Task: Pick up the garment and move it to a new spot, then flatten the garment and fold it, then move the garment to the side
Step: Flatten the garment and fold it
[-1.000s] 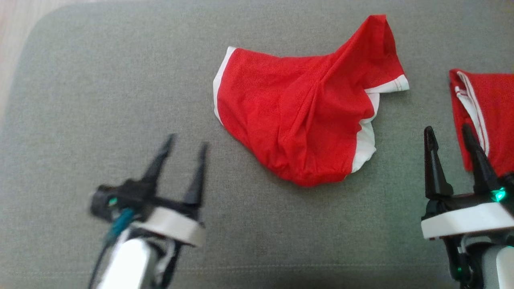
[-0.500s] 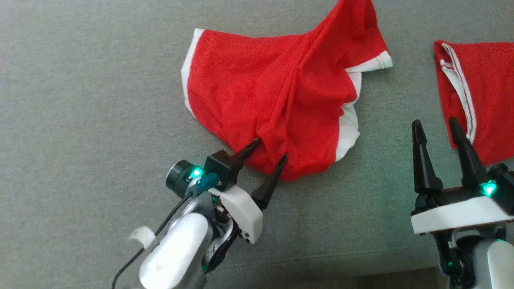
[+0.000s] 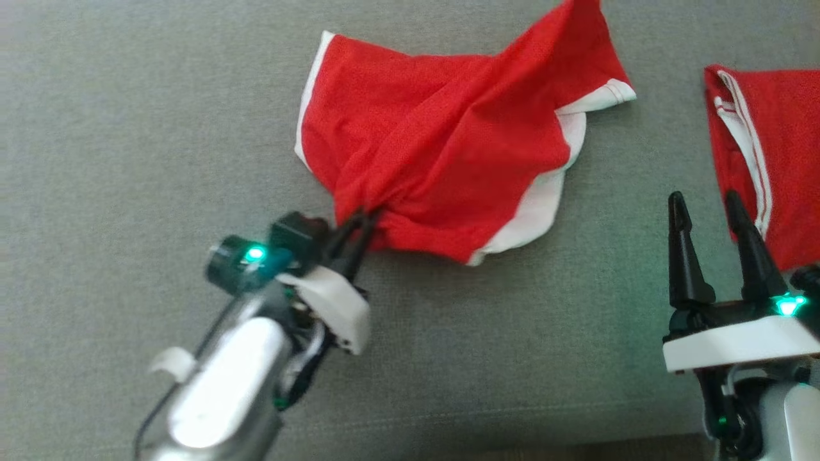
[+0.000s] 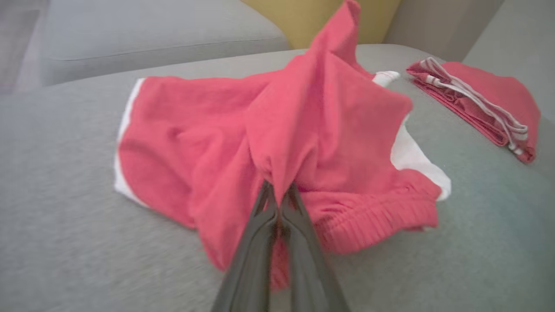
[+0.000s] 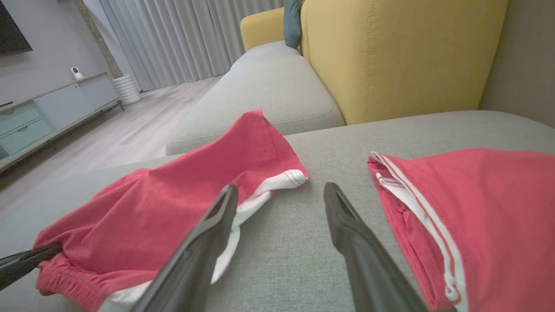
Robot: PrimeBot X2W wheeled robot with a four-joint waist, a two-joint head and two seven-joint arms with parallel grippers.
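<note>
Tightly, left gripper (image 3: 365,221) pinches the garment (image 3: 448,147), apparently near its waistband (image 4: 377,216), while right gripper (image 3: 703,200) gapes.

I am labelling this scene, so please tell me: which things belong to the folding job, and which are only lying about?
In the job: crumpled red shorts, pinched by the shut left gripper; open right gripper; grey cushion under them.
Lying about: folded red garment at the right; yellow backrest.

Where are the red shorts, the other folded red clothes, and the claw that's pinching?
red shorts (image 3: 448,147): head view, middle of the cloth.
folded red garment (image 3: 791,153): head view, red top layer.
left gripper (image 3: 368,219): head view, between its shut fingertips.
</note>
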